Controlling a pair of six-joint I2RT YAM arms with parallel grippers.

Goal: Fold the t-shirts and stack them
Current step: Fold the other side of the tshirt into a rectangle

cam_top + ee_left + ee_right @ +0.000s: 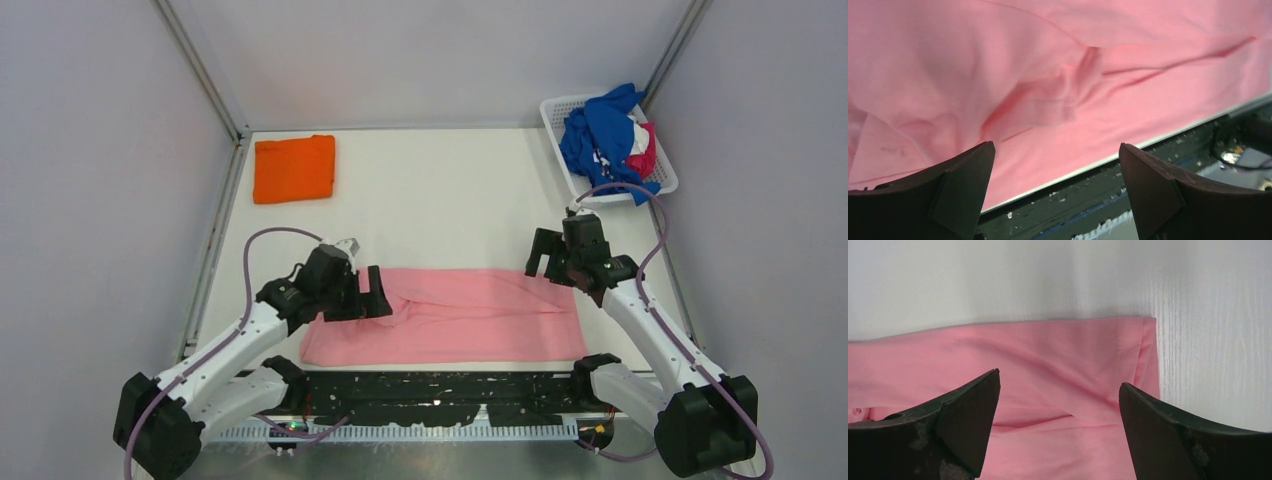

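Left gripper (1055, 150) fingers (960, 185) sit closest in my left wrist view: spread wide, nothing between them. They hang over the left end of the light pink cotton t-shirt (998, 60), which is rumpled there with a bunched fold. The fingertips don't touch the cloth.

Right gripper (1058, 380) is just as wide open and also empty, over the pink shirt's right end, near its far corner where the folded edge meets bare white table (1208, 340).

From the top view the pink shirt (470, 315) lies as a long band along the near table edge, left gripper (362, 297) at one end and right gripper (552, 268) at the other.

A folded bright orange t-shirt (293, 168) lies flat at the far left, well apart from it. The white slatted plastic basket (553, 112) in the far right corner holds a crumpled royal blue t-shirt (590, 135) spilling over the rim, with a magenta one (645, 152) beside it.
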